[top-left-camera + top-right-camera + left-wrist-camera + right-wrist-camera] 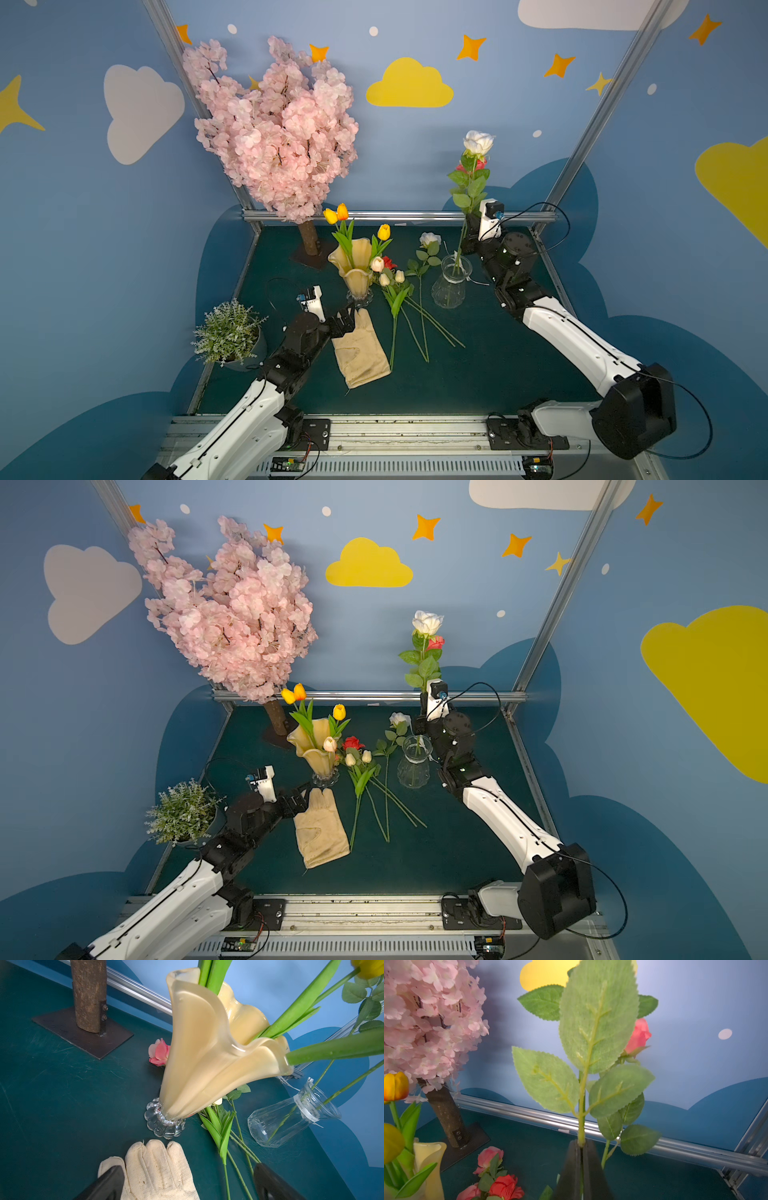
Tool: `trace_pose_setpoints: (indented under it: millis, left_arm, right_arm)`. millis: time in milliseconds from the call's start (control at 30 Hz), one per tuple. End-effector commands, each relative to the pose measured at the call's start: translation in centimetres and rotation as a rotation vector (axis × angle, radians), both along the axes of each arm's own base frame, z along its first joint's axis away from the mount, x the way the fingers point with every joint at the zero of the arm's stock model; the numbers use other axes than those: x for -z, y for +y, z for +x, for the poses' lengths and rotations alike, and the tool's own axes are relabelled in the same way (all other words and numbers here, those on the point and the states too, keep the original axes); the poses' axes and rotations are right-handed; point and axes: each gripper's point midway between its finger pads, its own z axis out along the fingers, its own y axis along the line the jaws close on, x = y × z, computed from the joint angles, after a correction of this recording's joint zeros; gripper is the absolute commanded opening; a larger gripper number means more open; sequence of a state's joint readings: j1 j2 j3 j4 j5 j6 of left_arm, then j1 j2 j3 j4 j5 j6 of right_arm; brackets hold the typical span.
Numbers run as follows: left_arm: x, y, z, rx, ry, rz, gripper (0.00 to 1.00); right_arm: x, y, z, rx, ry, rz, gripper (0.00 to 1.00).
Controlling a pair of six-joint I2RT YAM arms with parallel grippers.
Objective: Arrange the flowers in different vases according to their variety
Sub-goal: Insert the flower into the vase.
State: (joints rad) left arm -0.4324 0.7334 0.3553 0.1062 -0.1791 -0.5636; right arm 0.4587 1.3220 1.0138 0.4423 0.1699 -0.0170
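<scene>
Here, white rose (478, 142), tall, leafy, thin-stemmed, upright

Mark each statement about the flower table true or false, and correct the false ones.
1. The right gripper is shut on a leafy rose stem. True.
2. The left gripper clamps the glove. False: its jaws stand open over the glove.
3. The amber vase holds tulips. True.
4. The clear vase is empty. False: green stems stand in it.
5. Every flower sits in a vase. False: cream tulips and a white rose lie on the table.
</scene>
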Motion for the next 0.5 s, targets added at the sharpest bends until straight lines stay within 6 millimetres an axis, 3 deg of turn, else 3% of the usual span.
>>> trace_pose_setpoints:
  millis: [0, 100, 233, 267, 367, 467]
  left_arm:
    - [-0.7, -0.4, 0.1, 0.023, -0.032, 0.005, 1.0]
    - [-0.8, -0.6, 0.1, 0.034, -0.036, 0.007, 1.0]
    - [-0.8, -1.0, 0.1, 0.051, -0.037, 0.012, 1.0]
    - [-0.8, -1.0, 0.0, 0.055, -0.038, 0.014, 1.0]
    - [-0.7, -1.4, 0.1, 0.07, -0.037, 0.018, 1.0]
    - [-0.7, -1.9, 0.0, 0.094, -0.037, 0.027, 1.0]
  right_arm:
    - [1.8, 0.4, -0.1, -0.032, 0.027, 0.062, 0.0]
    - [4.5, 0.3, -0.4, -0.035, 0.081, 0.075, 0.0]
    - [6.6, 0.1, -1.0, -0.038, 0.13, 0.091, 0.0]
    - [6.8, 0.1, -1.2, -0.039, 0.14, 0.091, 0.09]
    - [6.9, -0.3, -2.0, -0.037, 0.188, 0.096, 0.2]
    - [6.7, -0.6, -3.3, -0.054, 0.247, 0.095, 0.25]
